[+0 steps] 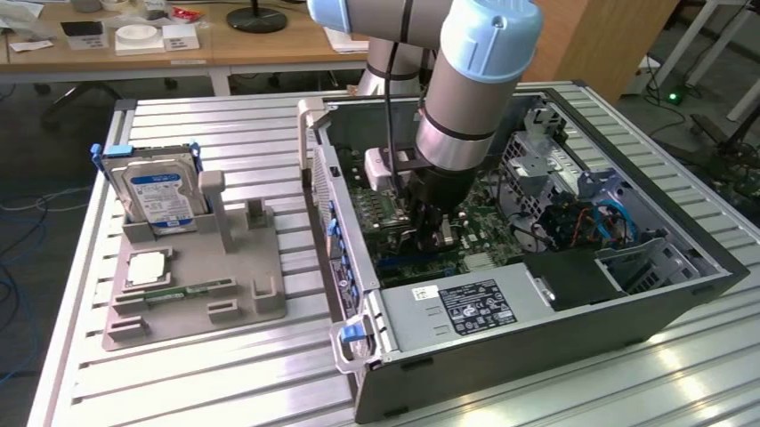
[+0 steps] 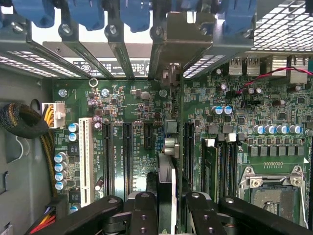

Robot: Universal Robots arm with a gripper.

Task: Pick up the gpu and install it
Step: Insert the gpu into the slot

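Note:
The gpu (image 2: 166,196) shows edge-on in the wrist view as a thin dark card standing upright over the green motherboard (image 2: 142,107), among its black expansion slots (image 2: 128,156). Its silvery metal bracket (image 2: 178,36) sits against the rear slot openings of the case. My gripper (image 2: 166,208) is shut on the card, with one black finger (image 2: 142,210) on each side of it. In the exterior view the arm reaches down into the open computer case (image 1: 535,356), with the gripper (image 1: 428,218) low over the board. Whether the card's edge sits in a slot I cannot tell.
A grey holder (image 1: 196,285) on the exterior view's left carries a hard drive (image 1: 160,196), a processor chip (image 1: 145,269) and a memory stick (image 1: 190,291). Inside the case are the power supply (image 1: 469,307), the drive cage (image 1: 570,169), the processor socket (image 2: 271,191) and blue slot latches (image 2: 88,12).

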